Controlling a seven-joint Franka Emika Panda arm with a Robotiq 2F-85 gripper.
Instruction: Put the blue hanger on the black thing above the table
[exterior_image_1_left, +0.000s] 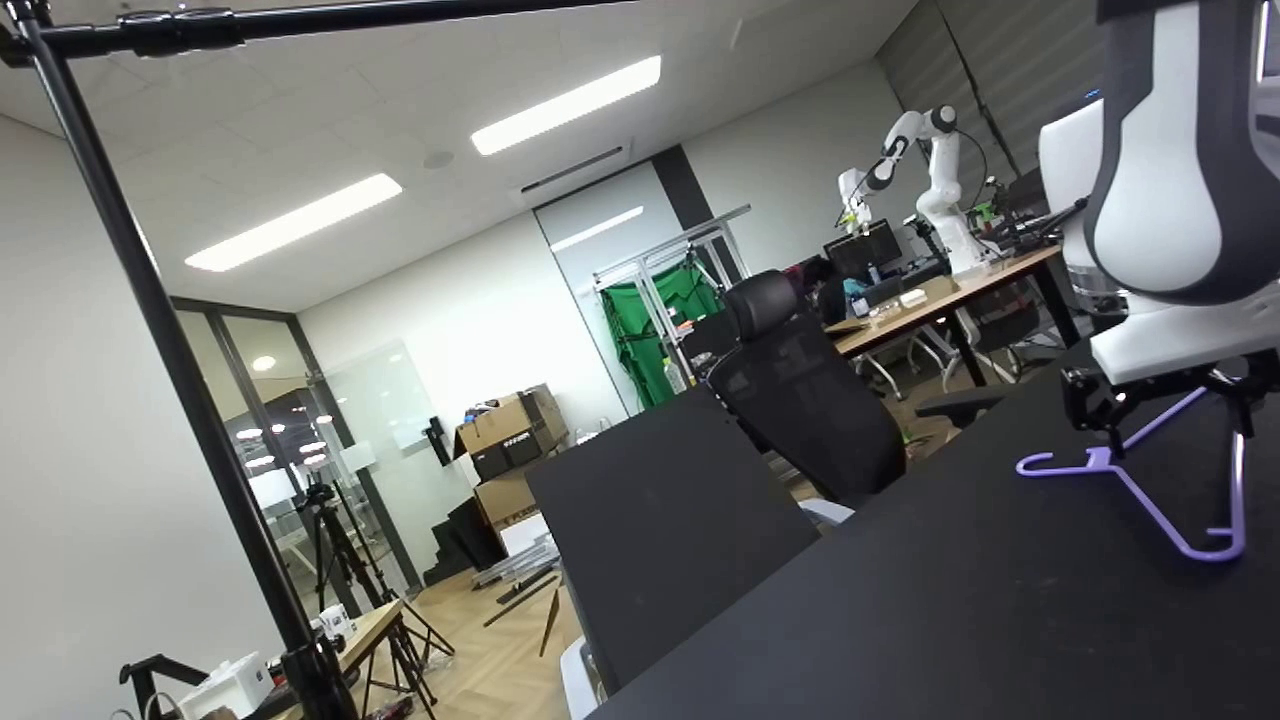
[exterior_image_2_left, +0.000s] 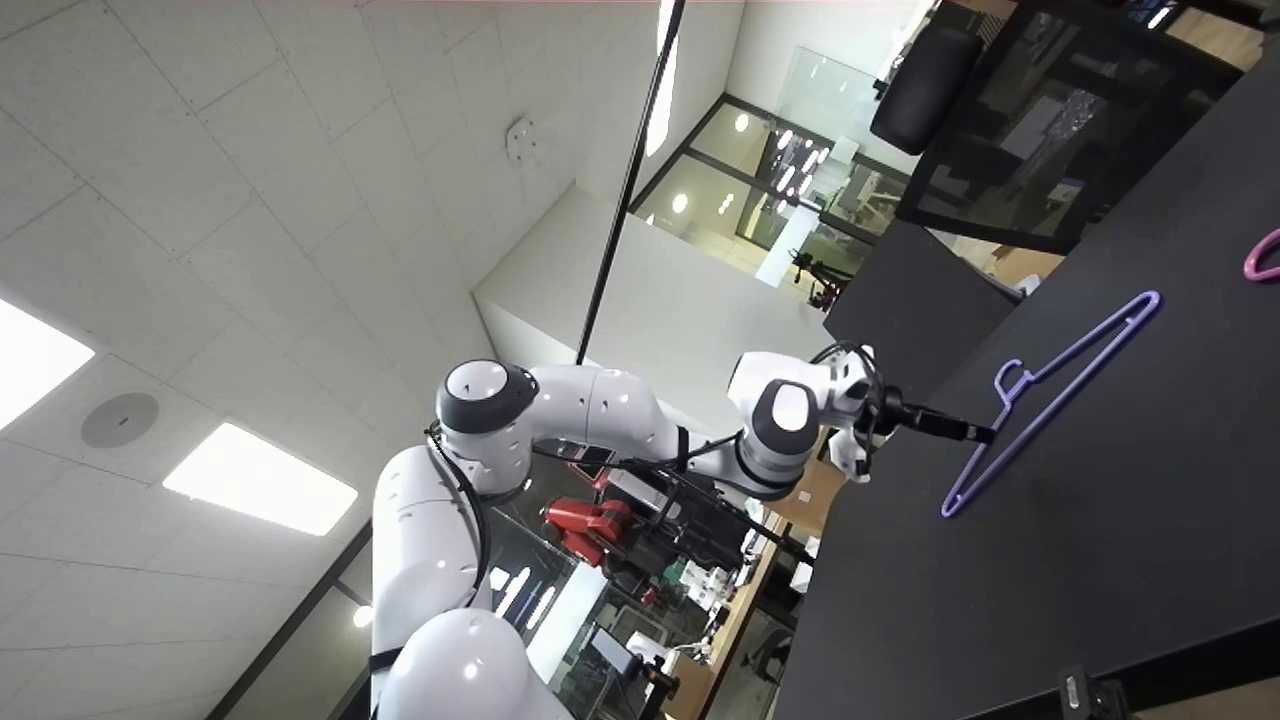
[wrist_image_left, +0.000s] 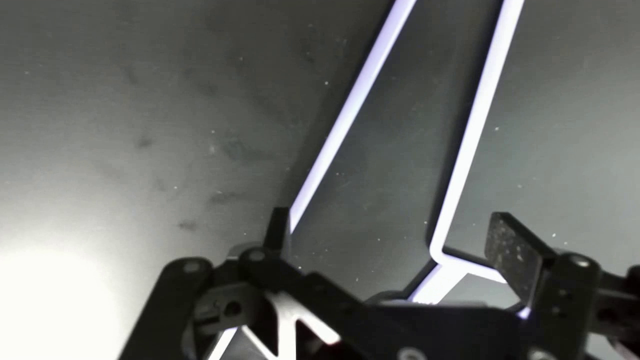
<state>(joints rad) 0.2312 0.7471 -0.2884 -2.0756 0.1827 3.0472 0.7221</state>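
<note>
Holding the hand (wrist_image_left: 391, 222) spread wide, low over the tabletop (exterior_image_1_left: 880, 620), showing a broad gap between fingertips (wrist_image_left: 512, 252) and gripping nothing; straddling the blue hanger (wrist_image_left: 473, 125), lying flat on that tabletop, with one finger beside its long bottom edge and the other on the hook side of its neck; not making out whether touching or just clear; judging this to be the lining-up for the grasp, with lifting and hanging yet to be done; probably calling next for a slow squeeze onto the slim outline, minding a skid or twist in so light a piece; then likely calling for raising it, hook first, towards the black bar (exterior_image_1_left: 330, 18), running level high above the tabletop in an exterior view; counting, then, one hand on one white arm (exterior_image_2_left: 610, 405); one blue hanger; one black bar; one tabletop; one slanting black pole (exterior_image_1_left: 172, 350); one pink curve (exterior_image_2_left: 1251, 268), perhaps a hanger as well, being cut off at the edge of an exterior view; one black chair (exterior_image_1_left: 815, 405) and one further robot arm (exterior_image_1_left: 944, 165), standing beyond the tabletop; two long ceiling lights (exterior_image_1_left: 295, 222), glowing overhead in an exterior view.
</note>
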